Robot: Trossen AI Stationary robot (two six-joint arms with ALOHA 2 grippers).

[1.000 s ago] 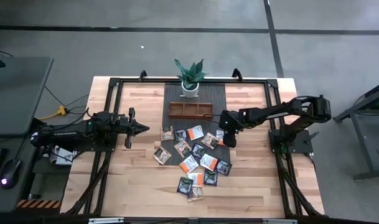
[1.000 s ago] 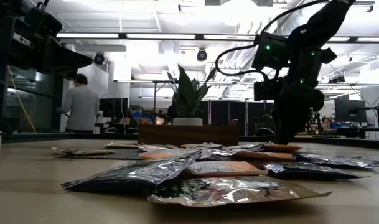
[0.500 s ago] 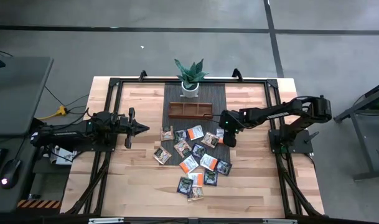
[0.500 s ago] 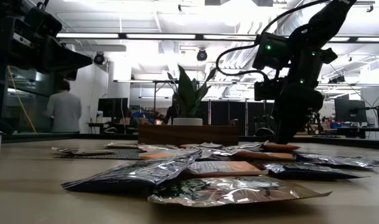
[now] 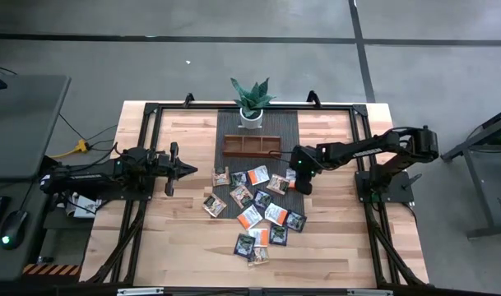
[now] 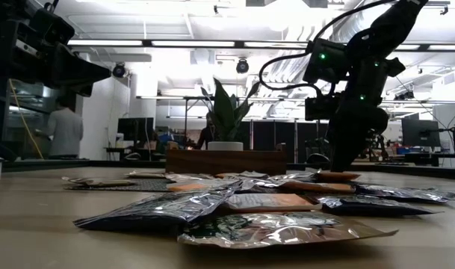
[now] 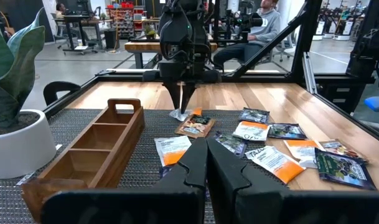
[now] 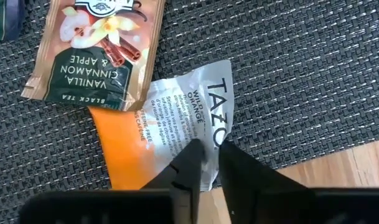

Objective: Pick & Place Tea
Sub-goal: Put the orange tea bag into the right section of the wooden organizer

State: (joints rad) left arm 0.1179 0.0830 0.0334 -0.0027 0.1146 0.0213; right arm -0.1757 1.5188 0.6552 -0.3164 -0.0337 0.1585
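Observation:
Several small tea sachets (image 5: 254, 210) lie scattered on the table near the brown wooden tray (image 5: 250, 145). My right gripper (image 8: 211, 155) points down over the dark mat, shut on an orange-and-white sachet (image 8: 170, 146) at the pile's far right; it also shows in the high view (image 5: 298, 181) and the left wrist view (image 7: 182, 102). A tan sachet (image 8: 99, 50) overlaps that sachet's far corner. My left gripper (image 5: 188, 170) hovers shut at the table's left, fingers (image 7: 195, 163) pointing toward the pile. My right gripper pinches the sachet's white foil end (image 8: 208, 134) between its two fingers, at the edge nearest the mat's border. The fingers come from above, pointing down. The sachet's orange part (image 8: 124, 155) lies flat on the dark mat.
A green potted plant (image 5: 251, 99) stands behind the tray on the dark mat (image 5: 258, 131). Black frame rails (image 5: 143, 164) run along the table's sides. Bare wood (image 5: 184, 238) lies to the pile's left and near side.
Neither arm has visibly shifted and the sachets lie as before. In the room behind the table a person has walked toward the left.

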